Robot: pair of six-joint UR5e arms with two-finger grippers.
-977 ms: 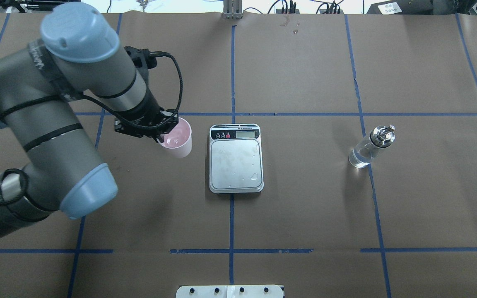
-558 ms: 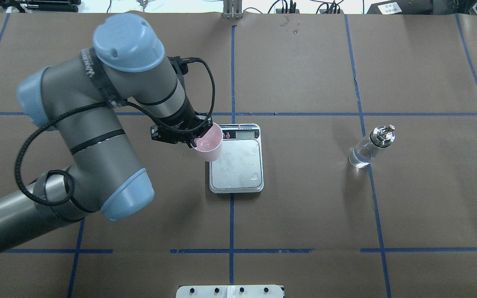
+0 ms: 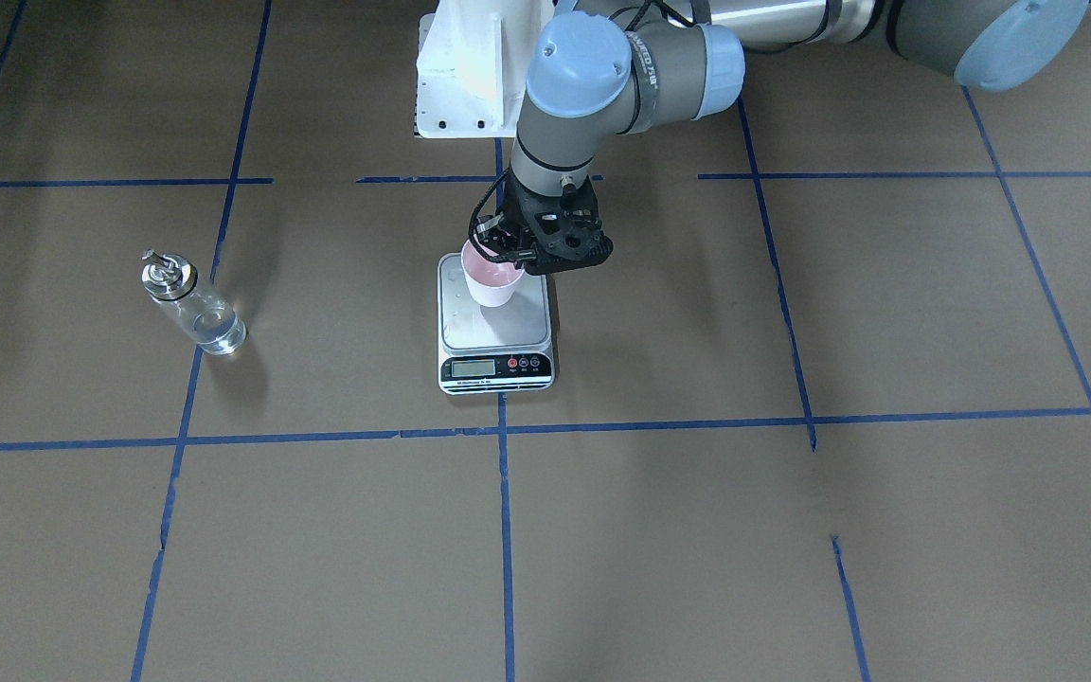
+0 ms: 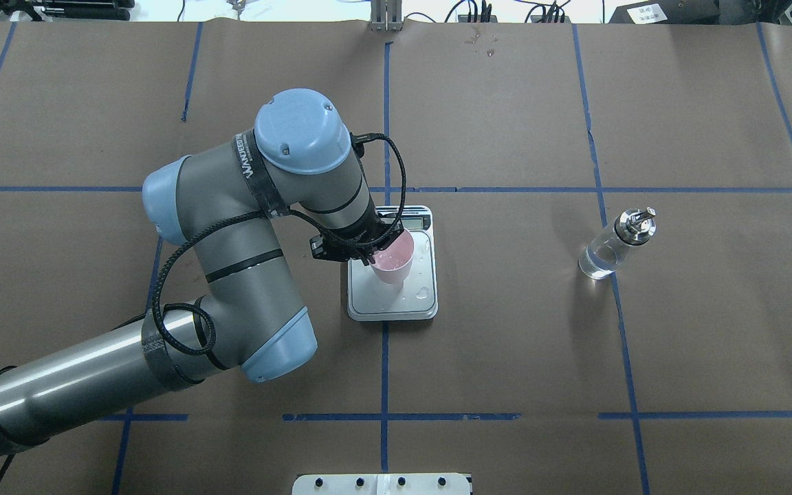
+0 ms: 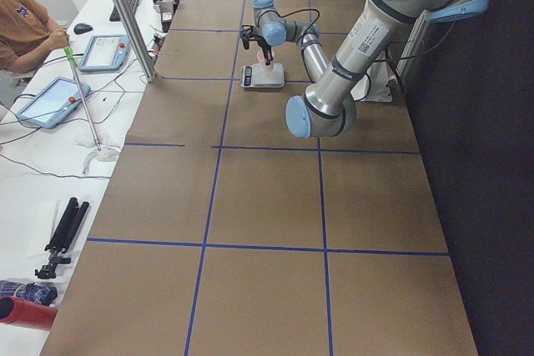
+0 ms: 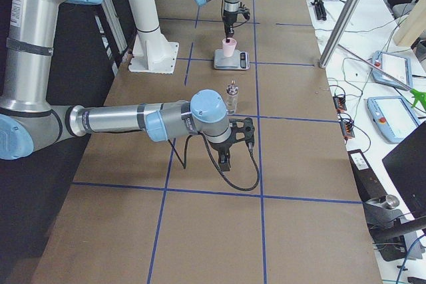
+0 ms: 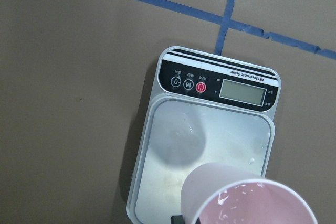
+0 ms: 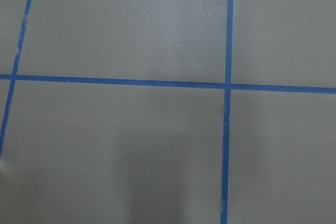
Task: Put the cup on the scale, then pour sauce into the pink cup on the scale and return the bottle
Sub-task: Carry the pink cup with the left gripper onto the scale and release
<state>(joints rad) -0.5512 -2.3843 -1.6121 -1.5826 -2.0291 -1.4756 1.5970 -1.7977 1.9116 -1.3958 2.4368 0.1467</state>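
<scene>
My left gripper (image 4: 374,256) is shut on the rim of the pale pink cup (image 4: 394,265) and holds it upright over the scale's silver platform (image 4: 396,299), apparently slightly above it. The front view shows the gripper (image 3: 506,260), the cup (image 3: 491,281) and the scale (image 3: 506,332). The left wrist view shows the cup (image 7: 247,203) over the scale (image 7: 210,135). The clear bottle (image 4: 608,249) with its silver spout stands on the table far to the right, with clear sauce low in it. My right gripper (image 6: 224,161) shows only in the exterior right view, near the bottle (image 6: 232,96); I cannot tell whether it is open.
Brown paper with blue tape lines covers the table (image 4: 506,344). The white robot base plate (image 3: 465,66) lies in front of the scale. A person (image 5: 25,31) sits beside tablets at a side bench. The right wrist view shows only paper and tape.
My left arm has carried the pink cup to the right, from beside the scale to over its platform. The bottle and scale have not moved.
</scene>
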